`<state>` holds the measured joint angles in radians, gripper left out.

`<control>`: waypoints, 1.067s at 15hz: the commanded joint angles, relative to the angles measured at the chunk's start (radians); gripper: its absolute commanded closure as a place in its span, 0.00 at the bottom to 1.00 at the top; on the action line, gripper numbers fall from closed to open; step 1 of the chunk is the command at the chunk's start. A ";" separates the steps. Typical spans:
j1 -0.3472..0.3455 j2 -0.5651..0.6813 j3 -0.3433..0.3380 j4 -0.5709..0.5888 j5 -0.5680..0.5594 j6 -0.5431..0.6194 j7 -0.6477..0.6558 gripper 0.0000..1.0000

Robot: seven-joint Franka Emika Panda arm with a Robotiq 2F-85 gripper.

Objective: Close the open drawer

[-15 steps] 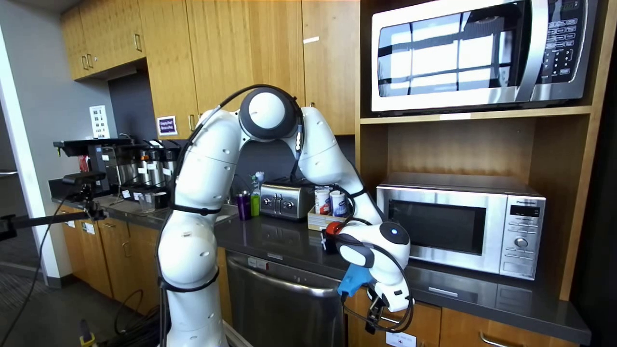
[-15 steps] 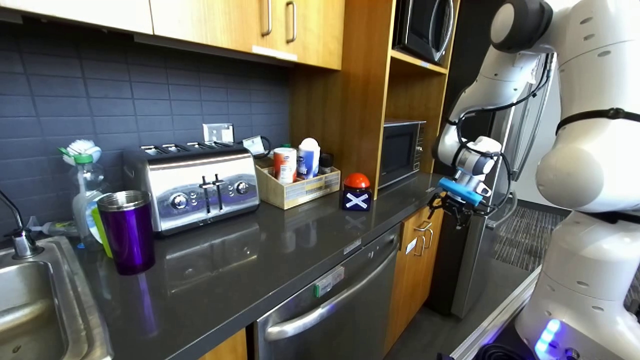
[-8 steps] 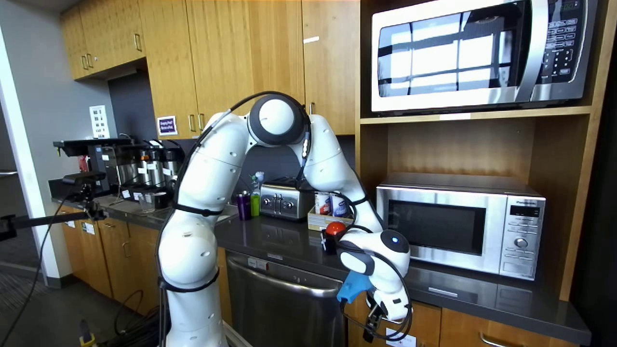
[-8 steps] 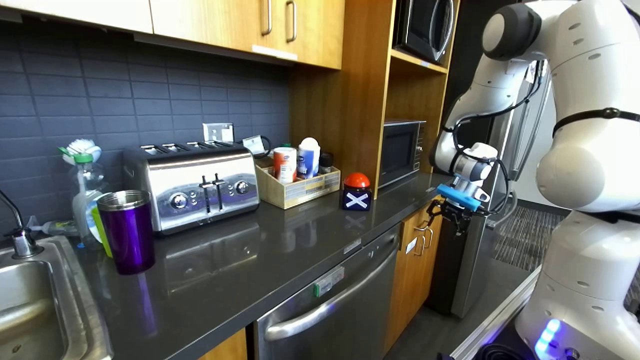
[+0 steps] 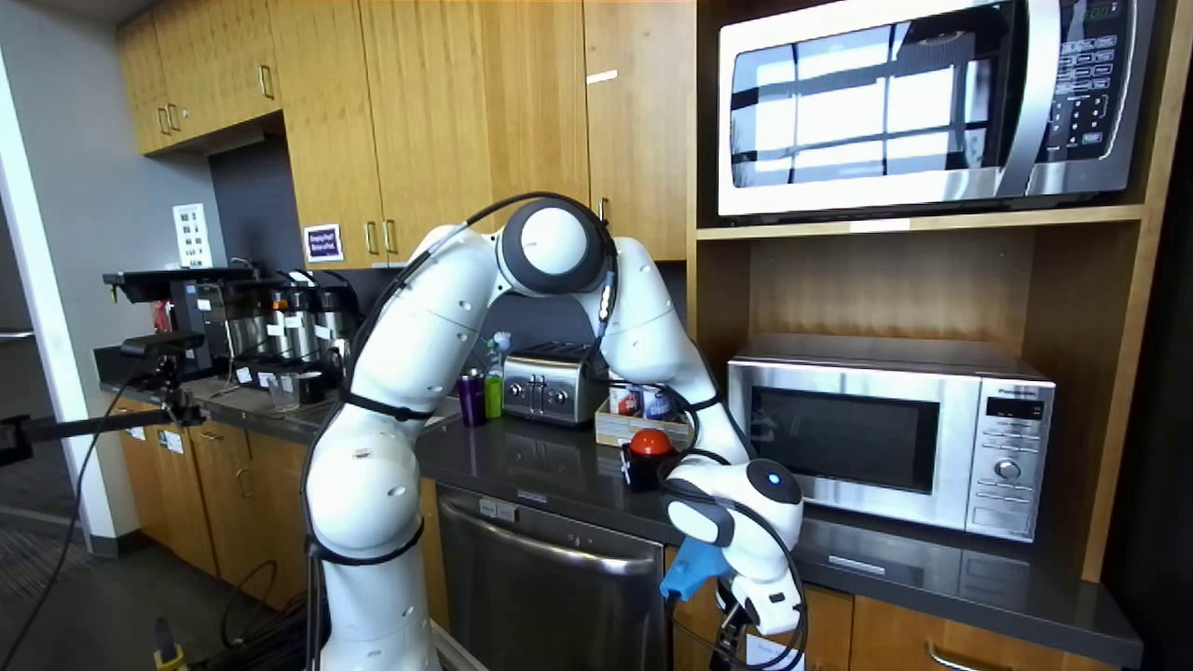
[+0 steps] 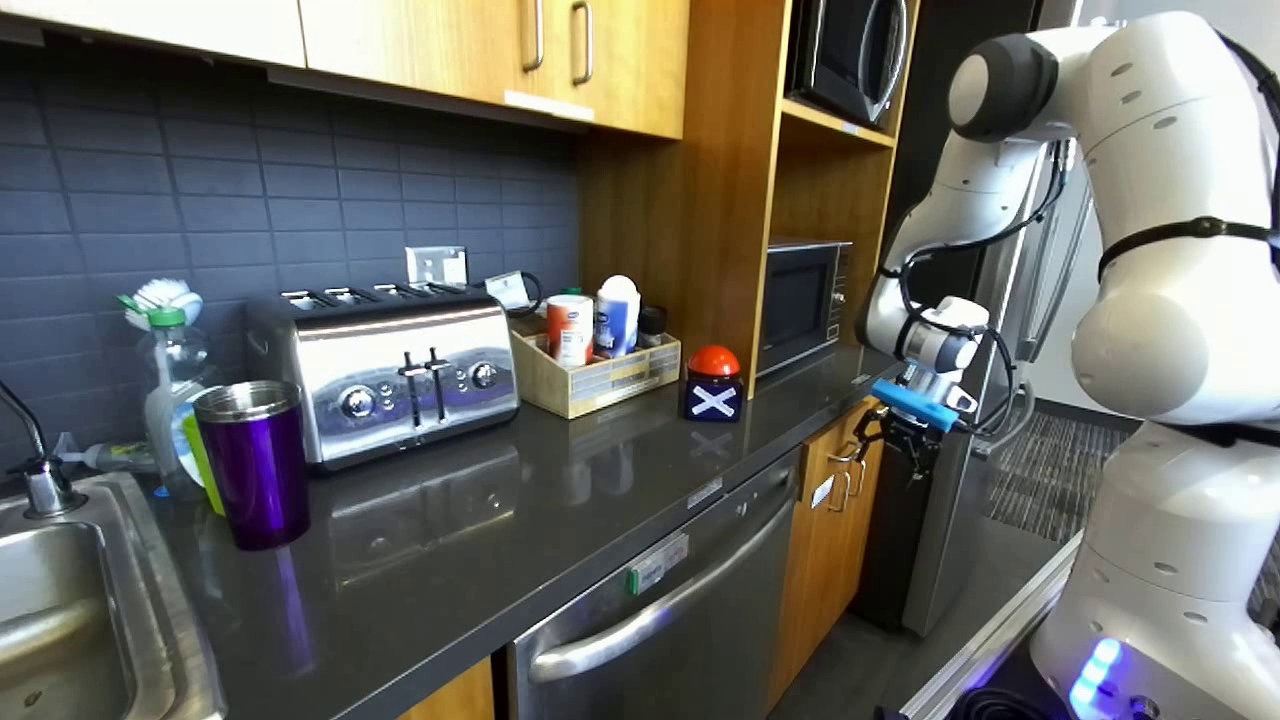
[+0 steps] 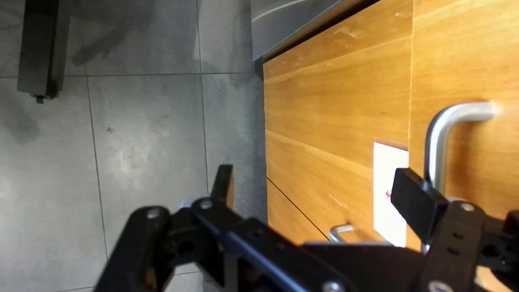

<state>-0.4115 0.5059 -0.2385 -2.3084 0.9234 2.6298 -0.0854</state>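
The drawer (image 7: 466, 61) has a honey-brown front with a bent metal pull (image 7: 438, 138), at the right of the wrist view. Its front also shows in both exterior views (image 5: 828, 610) (image 6: 822, 442), partly behind the gripper in one of them. Its inside is hidden, and I cannot tell how far it stands out. My gripper (image 7: 319, 184) is open, with nothing between its fingers. Its right finger overlaps the pull in the wrist view; I cannot tell whether they touch. In an exterior view the gripper (image 6: 890, 450) is in front of the drawer, below the counter edge.
A wooden door (image 7: 324, 121) with a white label (image 7: 387, 186) and its own pull lies below the drawer. The stainless dishwasher (image 5: 550, 587) stands beside it. The dark counter (image 6: 600, 480) overhangs. A refrigerator (image 6: 960, 540) stands past the cabinet. Cables hang by the gripper.
The arm has leaned forward and the gripper has moved a little lower in front of the drawer. The gripper looks open throughout. I see no movement of the drawer.
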 commanded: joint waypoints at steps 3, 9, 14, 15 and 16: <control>-0.006 0.064 0.027 0.069 0.011 0.003 0.014 0.00; -0.013 0.085 0.063 0.112 0.043 -0.009 0.003 0.00; -0.016 0.103 0.083 0.136 0.089 -0.011 -0.008 0.00; -0.016 0.102 0.083 0.135 0.097 -0.013 -0.008 0.00; -0.016 0.101 0.083 0.133 0.104 -0.012 -0.011 0.00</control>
<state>-0.4213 0.5839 -0.1797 -2.2047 0.9826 2.6249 -0.0877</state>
